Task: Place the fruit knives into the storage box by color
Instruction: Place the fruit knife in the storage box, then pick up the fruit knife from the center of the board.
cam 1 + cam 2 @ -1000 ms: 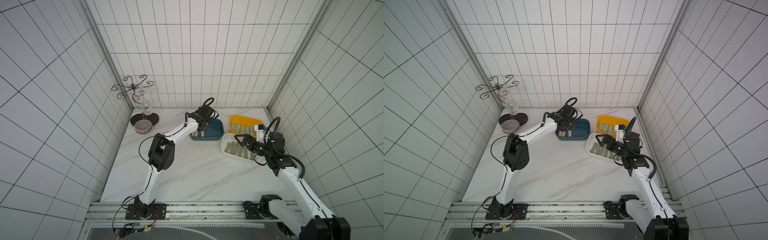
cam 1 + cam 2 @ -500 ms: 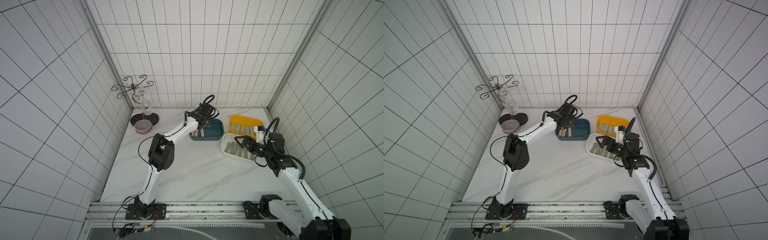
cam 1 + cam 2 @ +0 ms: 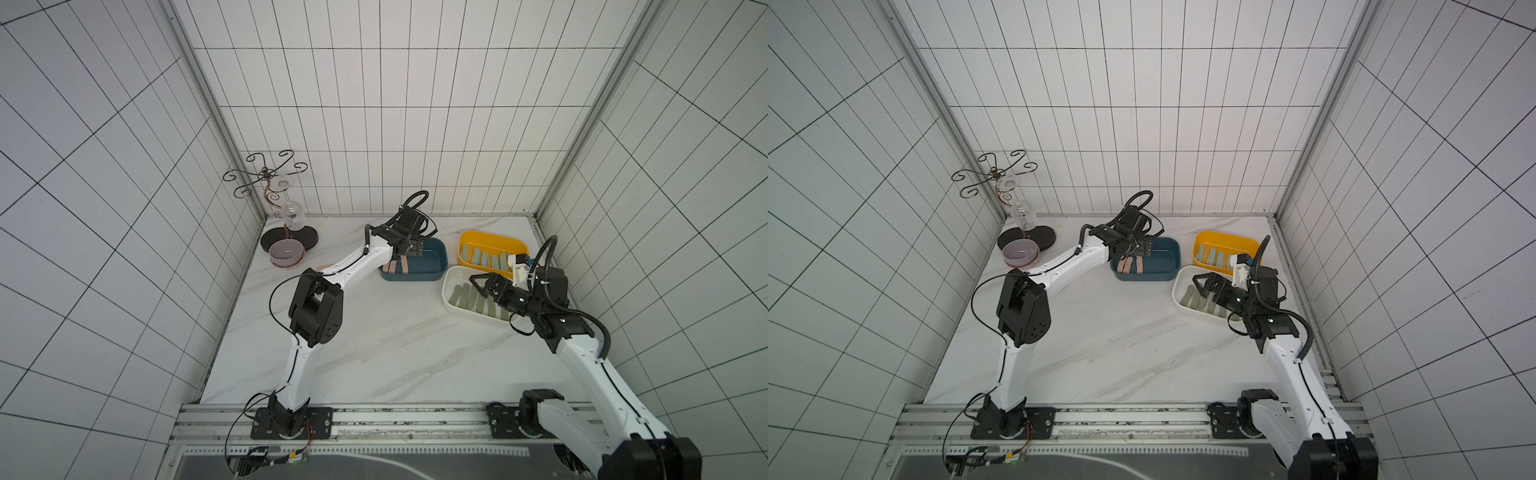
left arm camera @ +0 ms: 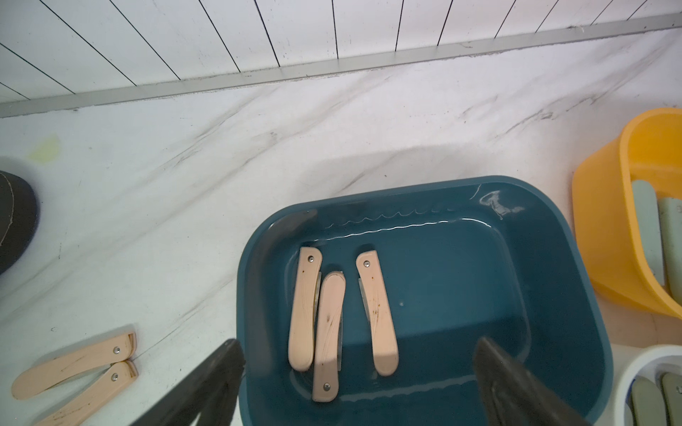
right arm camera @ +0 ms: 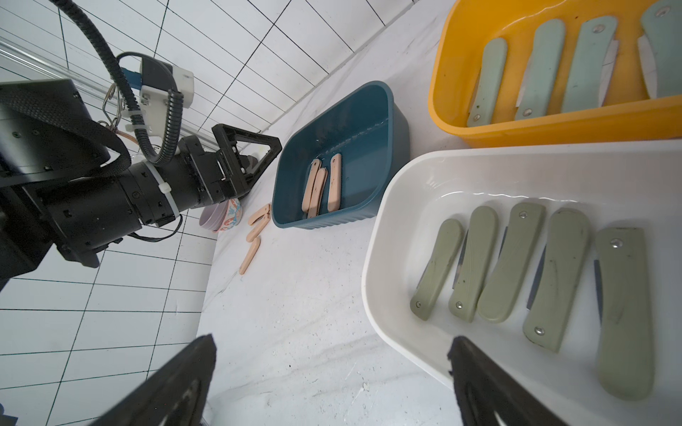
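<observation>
Three peach-pink fruit knives point(image 4: 378, 313) lie side by side in the dark blue storage box point(image 4: 406, 186), at its left end. My left gripper point(image 4: 358, 343) hangs open just above them with nothing between its fingers; in both top views it is over that box point(image 3: 432, 257) point(image 3: 1163, 257). Two more pink knives point(image 4: 73, 363) lie on the table left of the box, and a third shows below them point(image 5: 250, 254). Several olive knives point(image 5: 509, 265) fill the white box point(image 5: 372, 258). Mint knives point(image 5: 542, 70) lie in the yellow box point(image 5: 553, 125). My right gripper point(image 5: 332, 339) is open and empty over the white box's near corner point(image 3: 478, 286).
A wire glass stand point(image 3: 286, 208) with a hanging wine glass stands in the back left corner, with a purple bowl point(image 3: 285, 253) in front of it. Tiled walls close in the table on three sides. The three boxes sit close together at the back right.
My left gripper's jaws have opened above the blue box. My right gripper has barely moved and stays open.
</observation>
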Robot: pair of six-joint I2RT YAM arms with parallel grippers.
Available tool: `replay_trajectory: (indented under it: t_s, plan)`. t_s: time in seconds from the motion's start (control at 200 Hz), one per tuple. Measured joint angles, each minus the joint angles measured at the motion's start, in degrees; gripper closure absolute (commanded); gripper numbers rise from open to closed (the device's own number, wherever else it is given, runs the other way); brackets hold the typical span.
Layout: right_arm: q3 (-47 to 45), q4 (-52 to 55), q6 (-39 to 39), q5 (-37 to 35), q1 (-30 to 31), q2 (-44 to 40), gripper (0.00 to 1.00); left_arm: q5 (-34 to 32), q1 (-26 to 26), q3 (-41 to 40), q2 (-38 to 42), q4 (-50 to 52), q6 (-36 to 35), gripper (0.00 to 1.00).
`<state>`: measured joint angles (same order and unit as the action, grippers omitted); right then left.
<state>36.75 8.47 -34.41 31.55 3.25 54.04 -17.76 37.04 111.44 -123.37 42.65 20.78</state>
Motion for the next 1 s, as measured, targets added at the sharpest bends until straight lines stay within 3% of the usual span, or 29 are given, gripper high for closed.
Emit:
replay_trajectory:
  t_s: [0.865, 1.005]
  plan:
    - [0.0, -3.3, -0.96, 0.66, 0.0, 5.53, 0.0, 5.77, 0.0, 2.21, -7.23, 1.46, -2.56, 0.03]
    - [0.0, -3.28, -0.96, 0.66, 0.0, 5.53, 0.0, 4.07, -0.09, 3.19, -7.54, 3.08, -1.68, 0.03]
